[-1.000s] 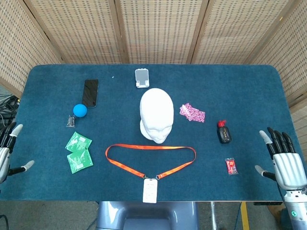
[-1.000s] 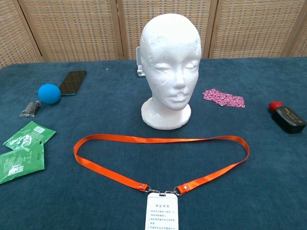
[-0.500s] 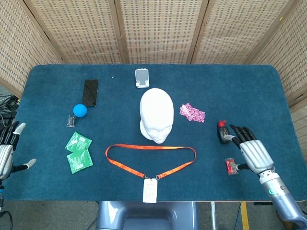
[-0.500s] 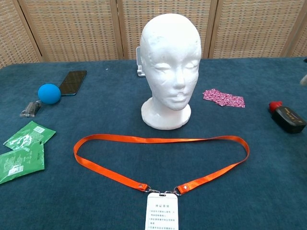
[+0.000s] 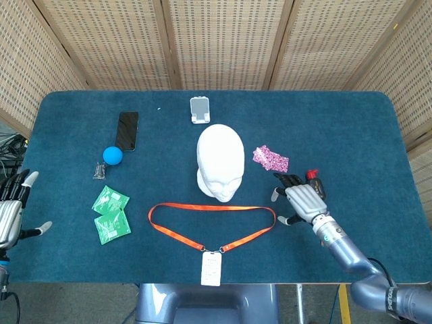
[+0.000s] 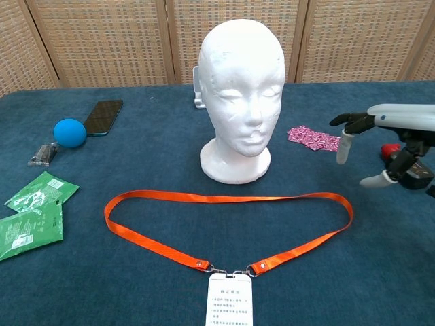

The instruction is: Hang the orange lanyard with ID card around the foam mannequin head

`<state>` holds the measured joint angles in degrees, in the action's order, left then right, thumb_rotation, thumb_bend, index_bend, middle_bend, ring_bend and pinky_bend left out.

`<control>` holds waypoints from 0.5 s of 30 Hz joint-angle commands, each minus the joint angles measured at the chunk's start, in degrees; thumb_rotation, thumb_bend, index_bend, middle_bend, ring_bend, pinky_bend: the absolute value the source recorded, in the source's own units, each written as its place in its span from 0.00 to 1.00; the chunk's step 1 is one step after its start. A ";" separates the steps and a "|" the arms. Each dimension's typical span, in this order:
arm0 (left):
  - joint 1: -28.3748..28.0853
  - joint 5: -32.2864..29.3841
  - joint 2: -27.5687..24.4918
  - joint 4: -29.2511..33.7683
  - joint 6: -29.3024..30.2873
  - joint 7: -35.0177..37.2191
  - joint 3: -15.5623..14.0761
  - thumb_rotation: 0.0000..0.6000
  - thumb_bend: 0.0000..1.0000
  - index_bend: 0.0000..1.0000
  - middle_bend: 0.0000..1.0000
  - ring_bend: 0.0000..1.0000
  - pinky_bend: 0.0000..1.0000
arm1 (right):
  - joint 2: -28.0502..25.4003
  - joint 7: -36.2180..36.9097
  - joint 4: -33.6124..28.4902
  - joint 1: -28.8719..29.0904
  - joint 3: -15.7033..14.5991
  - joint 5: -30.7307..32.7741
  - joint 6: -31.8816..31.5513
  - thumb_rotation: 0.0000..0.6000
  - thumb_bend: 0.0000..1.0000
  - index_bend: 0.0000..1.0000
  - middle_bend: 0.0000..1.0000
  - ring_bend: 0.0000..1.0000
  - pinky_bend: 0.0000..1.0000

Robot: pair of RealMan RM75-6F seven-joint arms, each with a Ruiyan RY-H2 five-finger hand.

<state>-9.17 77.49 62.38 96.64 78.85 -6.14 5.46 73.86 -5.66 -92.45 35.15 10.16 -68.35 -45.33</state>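
Right hand (image 5: 302, 200), fingers spread and holding nothing, hovers just right of the orange lanyard (image 5: 210, 223); foam mannequin head (image 5: 220, 162) sits beyond-left. Left hand (image 5: 10, 214) spread, far left.

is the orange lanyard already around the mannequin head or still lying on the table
Still on the table. The orange lanyard lies flat as an open loop in front of the foam mannequin head, not touching it, and neither hand holds it.

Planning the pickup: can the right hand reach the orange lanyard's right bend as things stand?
Probably yes. The right hand hovers open beside the orange lanyard, with only bare blue table between them.
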 commanded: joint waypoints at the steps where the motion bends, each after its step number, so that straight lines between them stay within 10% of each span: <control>1: -0.31 -0.61 0.25 -0.17 -0.68 -0.15 0.06 1.00 0.00 0.00 0.00 0.00 0.00 | 3.84 -4.91 1.69 2.54 0.27 4.41 0.68 1.00 0.46 0.45 0.00 0.00 0.00; 15: -1.02 -1.25 0.31 -0.59 -2.14 0.62 -0.06 1.00 0.00 0.00 0.00 0.00 0.00 | 12.02 -17.36 6.47 6.95 -1.79 16.53 -2.08 1.00 0.54 0.45 0.00 0.00 0.00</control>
<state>-10.17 76.26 62.73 96.04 76.76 -5.58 5.41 85.08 -22.03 -86.66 41.57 8.75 -52.50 -46.78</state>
